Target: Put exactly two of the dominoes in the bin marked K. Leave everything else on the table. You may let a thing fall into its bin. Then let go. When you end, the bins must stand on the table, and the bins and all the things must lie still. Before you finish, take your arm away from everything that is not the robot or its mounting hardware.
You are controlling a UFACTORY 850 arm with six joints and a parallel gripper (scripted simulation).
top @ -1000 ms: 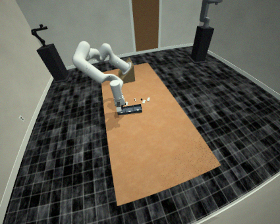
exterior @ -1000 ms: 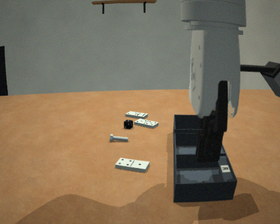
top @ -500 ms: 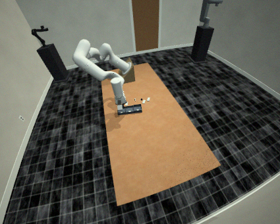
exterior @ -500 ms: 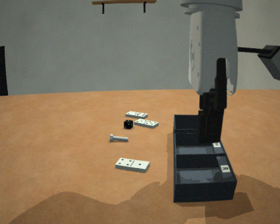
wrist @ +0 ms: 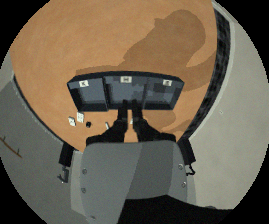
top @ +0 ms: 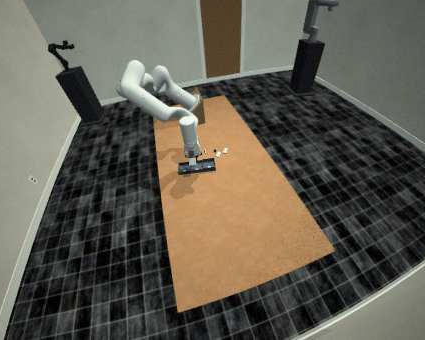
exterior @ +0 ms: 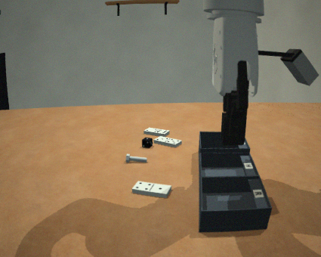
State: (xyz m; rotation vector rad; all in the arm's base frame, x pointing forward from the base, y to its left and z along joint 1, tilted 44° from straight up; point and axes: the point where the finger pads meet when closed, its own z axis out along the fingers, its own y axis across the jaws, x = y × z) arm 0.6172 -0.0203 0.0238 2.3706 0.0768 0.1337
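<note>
Nearest bin (exterior: 234,212) tag (exterior: 257,193) reads "R"; middle tag "H", far tag "K".
</note>
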